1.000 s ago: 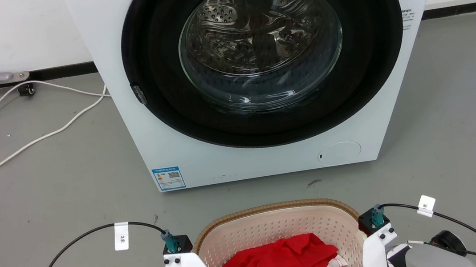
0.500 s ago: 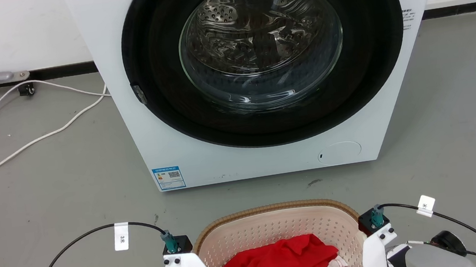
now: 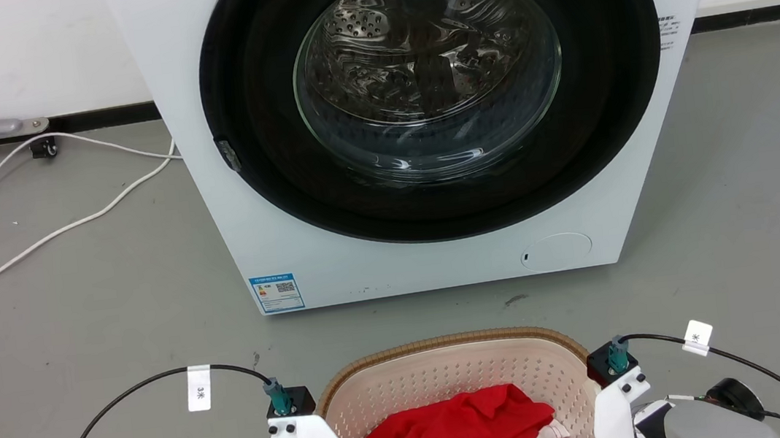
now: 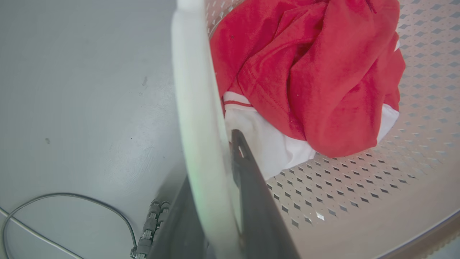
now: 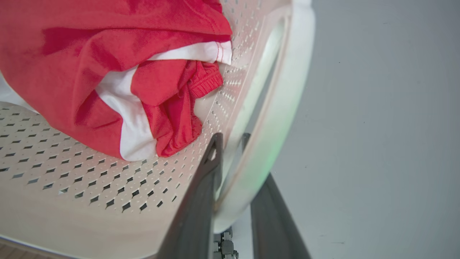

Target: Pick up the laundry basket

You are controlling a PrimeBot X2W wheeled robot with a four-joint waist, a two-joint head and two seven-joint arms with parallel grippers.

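The laundry basket [image 3: 448,342], cream with perforated walls and a brown woven-look rim, sits at the bottom centre of the head view, just in front of the washer. A red and white garment [image 3: 458,431] lies inside it. In the left wrist view my left gripper [image 4: 212,158] is shut on the basket's white side handle [image 4: 194,90], one dark finger inside the wall and one outside. In the right wrist view my right gripper [image 5: 231,138] is shut the same way on the other white handle [image 5: 284,100]. My two wrists flank the basket in the head view.
A white front-loading washer [image 3: 271,210] with a closed round glass door [image 3: 427,71] stands right behind the basket. White cables [image 3: 33,245] trail over the grey floor at the left. Black cables loop from both my wrists.
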